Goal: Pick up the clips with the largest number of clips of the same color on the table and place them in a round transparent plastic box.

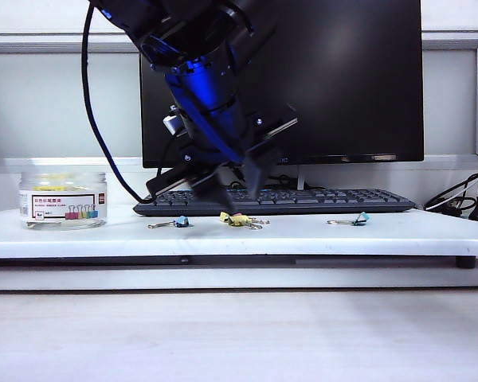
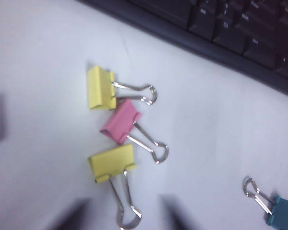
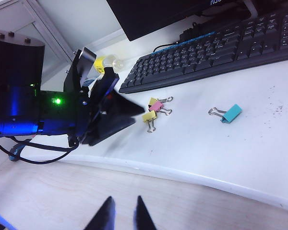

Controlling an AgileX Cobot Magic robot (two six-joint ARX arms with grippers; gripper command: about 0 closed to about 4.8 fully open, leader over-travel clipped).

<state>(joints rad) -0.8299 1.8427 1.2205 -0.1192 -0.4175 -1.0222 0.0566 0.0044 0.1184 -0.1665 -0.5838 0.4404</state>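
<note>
The left gripper (image 1: 233,185) hangs just above two small pale-yellow binder clips (image 2: 111,162) with silver wire handles – they lie on the white table (image 1: 303,235) in front of the black keyboard (image 1: 319,199), a pink clip (image 2: 120,122) touching between them. Its jaws stand apart, empty. The nearer clip's long axis runs toward the fingertips (image 2: 69,215), handle first. The left arm slants down steeply. The right gripper (image 3: 121,215), parted – and empty – waits well apart. The squat round transparent plastic box (image 1: 62,200) stands at the table's left end.
</note>
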